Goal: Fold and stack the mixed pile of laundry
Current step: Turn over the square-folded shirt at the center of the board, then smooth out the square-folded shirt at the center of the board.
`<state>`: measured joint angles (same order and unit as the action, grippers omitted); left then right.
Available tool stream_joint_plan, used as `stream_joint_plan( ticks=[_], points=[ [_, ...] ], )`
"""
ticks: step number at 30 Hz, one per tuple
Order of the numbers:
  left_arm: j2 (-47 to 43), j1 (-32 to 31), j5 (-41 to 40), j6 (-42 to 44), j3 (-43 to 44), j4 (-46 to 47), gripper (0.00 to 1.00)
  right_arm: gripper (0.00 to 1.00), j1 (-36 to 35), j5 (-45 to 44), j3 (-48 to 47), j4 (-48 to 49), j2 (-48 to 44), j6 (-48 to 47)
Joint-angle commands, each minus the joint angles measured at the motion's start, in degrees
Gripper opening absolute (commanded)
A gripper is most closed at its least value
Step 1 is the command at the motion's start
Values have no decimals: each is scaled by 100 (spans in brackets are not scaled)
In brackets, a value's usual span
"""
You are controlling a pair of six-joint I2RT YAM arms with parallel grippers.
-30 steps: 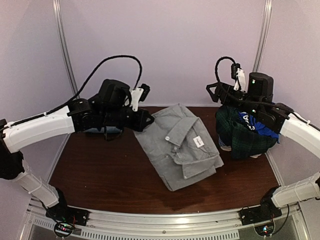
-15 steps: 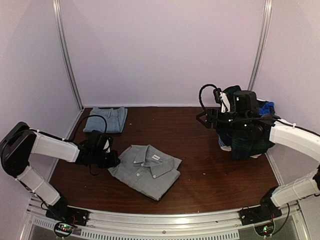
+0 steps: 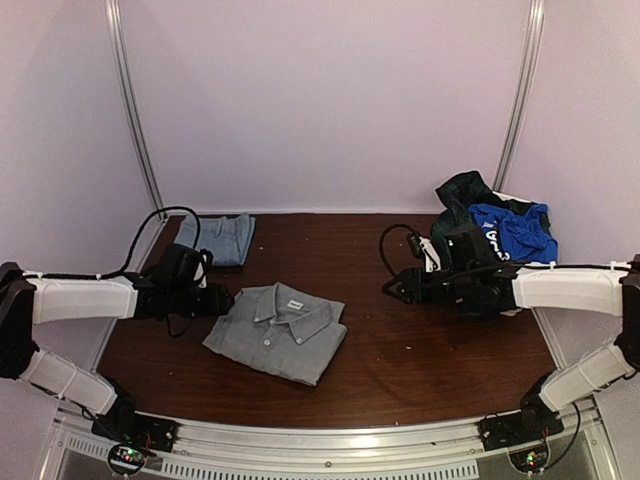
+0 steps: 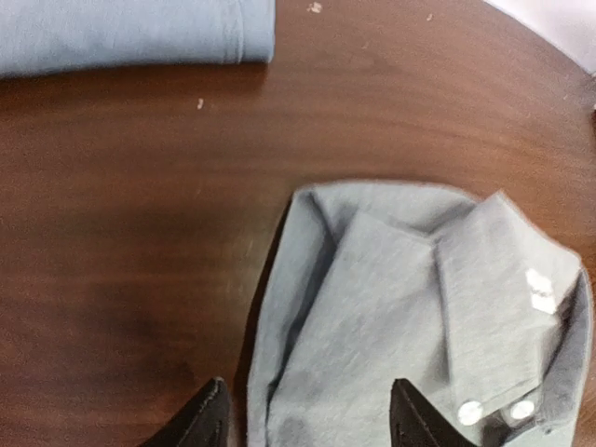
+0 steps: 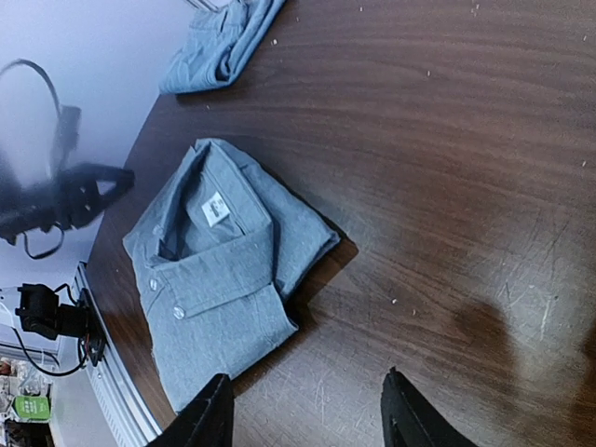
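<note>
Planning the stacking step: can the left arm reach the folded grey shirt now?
Likely yes: the left gripper sits at the grey shirt's edge, fingers open astride it in the wrist view, with nothing in between.

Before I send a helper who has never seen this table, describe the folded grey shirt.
On the brown wooden table, look left of centre, beside the left end effector, for the folded grey buttoned shirt. Only it shows a collar with a white label, unlike the pale blue folded stack behind and the rumpled dark plaid pile at right.
</note>
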<state>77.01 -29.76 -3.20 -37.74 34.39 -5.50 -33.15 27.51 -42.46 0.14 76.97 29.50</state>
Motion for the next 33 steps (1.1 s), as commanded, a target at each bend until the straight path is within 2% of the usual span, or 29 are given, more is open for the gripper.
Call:
stream_joint_plan(
  ticks=[1,6,9,12,15,18,20,21,23,25,29,33],
  points=[
    [82,-4,-361,968,853,-733,61,56,-227,504,58,567,579,296],
    [1055,-12,224,952,989,-458,57,61,-438,663,-309,677,1348,391],
    [1418,-119,320,793,874,-294,51,61,-447,715,-452,475,1533,283],
    [1429,-535,320,532,702,-205,43,61,-390,684,-529,101,1520,61],
    [1402,-1157,554,-118,581,-118,31,59,-245,672,-491,-264,1423,-89],
    [1202,-1703,747,-830,292,192,27,58,-31,685,-408,-453,1330,-204],
    [845,-1723,874,-1299,-84,473,30,58,99,660,-380,-549,1292,-293],
    [616,-1712,729,-1304,-150,377,35,58,133,629,-382,-622,1286,-349],
    [160,-1652,229,-1013,-102,-32,47,60,186,499,-426,-835,1259,-486],
    [-212,-1464,95,-711,-78,-160,54,61,251,417,-415,-944,1152,-593],
    [-545,-1153,632,-143,-160,402,55,62,429,290,-360,-1107,916,-766],
    [-43,-1124,1020,362,294,725,52,61,537,582,-254,-1141,1032,-824]
  ],
)
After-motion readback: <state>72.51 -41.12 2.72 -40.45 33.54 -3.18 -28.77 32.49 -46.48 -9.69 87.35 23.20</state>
